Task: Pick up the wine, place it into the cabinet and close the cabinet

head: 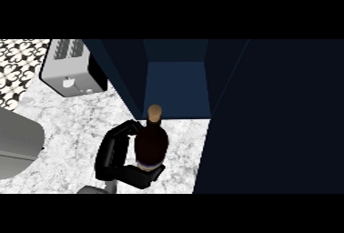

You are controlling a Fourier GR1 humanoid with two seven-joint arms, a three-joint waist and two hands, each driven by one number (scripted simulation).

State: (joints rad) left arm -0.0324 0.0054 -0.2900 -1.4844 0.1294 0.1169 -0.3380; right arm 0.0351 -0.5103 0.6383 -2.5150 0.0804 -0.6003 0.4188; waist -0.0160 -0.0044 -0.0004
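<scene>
A dark wine bottle [150, 142] with a tan cork top is held above the marble counter, just in front of the cabinet's opening. My left hand [115, 154] is curled round it from the left and below, hiding its base. The dark blue cabinet [176, 86] stands open behind the bottle, and its inside shows nothing. The cabinet's side wall is on the left. A large dark door panel [269, 118] fills the right side of the view. My right hand does not show.
A silver toaster [69, 68] sits at the back left, beside a patterned wall tile. A big grey rounded object [19, 145] lies at the left edge. The marble counter [74, 123] stretches between them and my hand.
</scene>
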